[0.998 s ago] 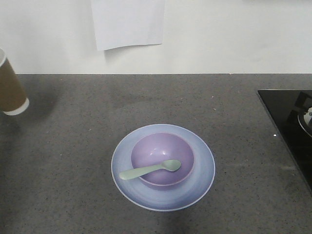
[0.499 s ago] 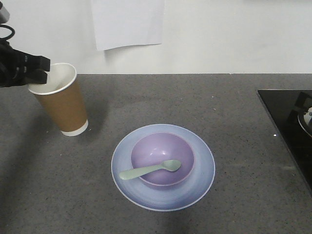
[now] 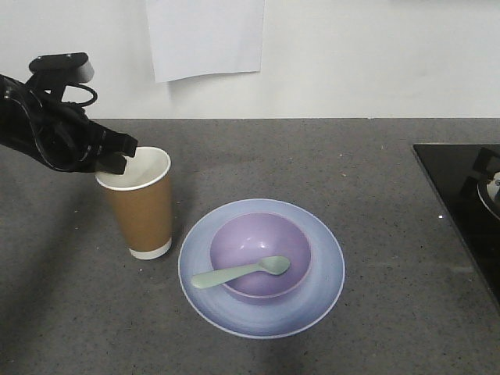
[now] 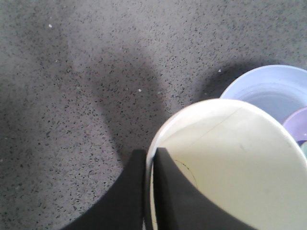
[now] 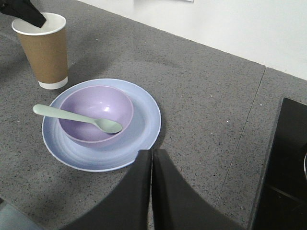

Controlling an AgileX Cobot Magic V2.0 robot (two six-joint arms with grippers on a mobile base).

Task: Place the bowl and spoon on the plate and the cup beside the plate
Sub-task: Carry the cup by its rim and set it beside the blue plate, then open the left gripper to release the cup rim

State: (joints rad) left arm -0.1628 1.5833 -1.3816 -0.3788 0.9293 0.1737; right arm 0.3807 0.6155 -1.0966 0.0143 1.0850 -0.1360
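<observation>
While clamped on the rim: left gripper holds cup upright, just left of plate.
Bowl: on plate.
Spoon: head inside bowl, handle over rim.
Right gripper: fingers pressed together, holding nothing.

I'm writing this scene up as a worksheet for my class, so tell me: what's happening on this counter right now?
The left tool is shut on the rim of the cup, one finger inside and one outside. The cup is upright just left of the plate, at or just above the counter; whether it touches the plate is unclear. The bowl sits on the plate, and the spoon lies across the bowl, handle over its left rim. The right tool is shut, holding nothing, well above the counter.
</observation>
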